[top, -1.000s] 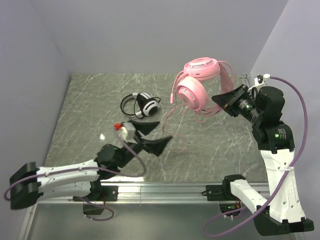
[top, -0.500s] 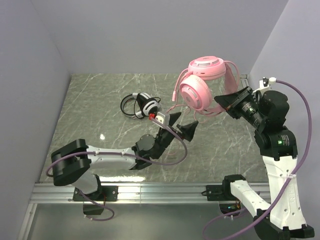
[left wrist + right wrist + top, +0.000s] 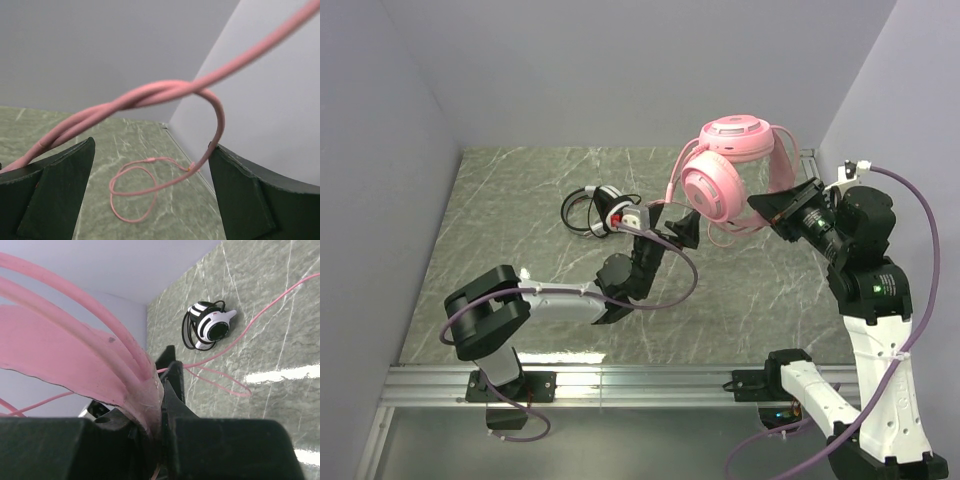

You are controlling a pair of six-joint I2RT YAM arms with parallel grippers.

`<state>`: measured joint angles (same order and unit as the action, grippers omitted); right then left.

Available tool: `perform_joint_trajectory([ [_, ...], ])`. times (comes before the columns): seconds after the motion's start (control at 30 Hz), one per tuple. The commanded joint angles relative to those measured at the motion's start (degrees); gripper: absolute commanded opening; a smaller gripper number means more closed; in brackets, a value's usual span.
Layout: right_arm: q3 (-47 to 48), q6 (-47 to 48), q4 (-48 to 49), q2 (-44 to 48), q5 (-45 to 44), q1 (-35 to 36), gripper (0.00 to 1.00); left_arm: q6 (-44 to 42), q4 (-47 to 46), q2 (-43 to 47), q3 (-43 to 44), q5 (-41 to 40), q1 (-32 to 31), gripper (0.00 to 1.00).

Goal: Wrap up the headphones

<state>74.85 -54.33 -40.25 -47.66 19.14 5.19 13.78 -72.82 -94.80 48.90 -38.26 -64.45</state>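
The left arm has swung in from the near left side of the table (image 3: 500,200) toward the middle. Now the left gripper (image 3: 672,222) is up by the pink cable (image 3: 150,92). Its fingers are spread wide. The cable runs across the gap between them and is not squeezed. The right gripper (image 3: 775,205) is pinched narrow on the band of the pink headphones (image 3: 720,170) and holds them high in the air over the far right of the table. Some pink strands lie along the band by the grip, so a bit of wrapping may be done. A lot of cable hangs loose, and a loop lies on the table. That part is left to do. The black and white headphones (image 3: 605,210) lie on the table with their cable bunched close, so they look finished.
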Motion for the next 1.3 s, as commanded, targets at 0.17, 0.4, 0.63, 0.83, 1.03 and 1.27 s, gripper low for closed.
perform_joint_trajectory([
  [0.17,-1.5,-3.2,7.9,1.3,1.0,-0.4,0.0,-6.2,-22.5,-1.8,3.2,8.0,0.9,0.99],
  [0.4,-2.1,-3.4,8.3,1.4,0.5,-0.4,0.0,-5.8,-22.3,-2.4,4.6,9.3,1.3,0.63],
  [0.63,-4.2,-4.5,9.9,1.2,0.5,-0.4,0.0,-5.5,-20.7,1.0,3.1,11.5,2.3,0.0],
  [0.83,8.4,-4.0,7.6,-6.7,-0.2,-0.9,0.0,0.7,-20.2,2.1,-4.2,18.0,0.8,0.0],
  [1.03,26.1,-6.8,5.2,-15.7,0.3,-1.8,0.0,2.6,-24.3,-4.1,-11.5,13.1,-7.0,0.0],
  [1.27,46.2,-11.5,2.1,-23.6,0.4,-1.9,0.0,13.0,-34.0,-16.6,-19.7,7.5,-16.0,0.0],
])
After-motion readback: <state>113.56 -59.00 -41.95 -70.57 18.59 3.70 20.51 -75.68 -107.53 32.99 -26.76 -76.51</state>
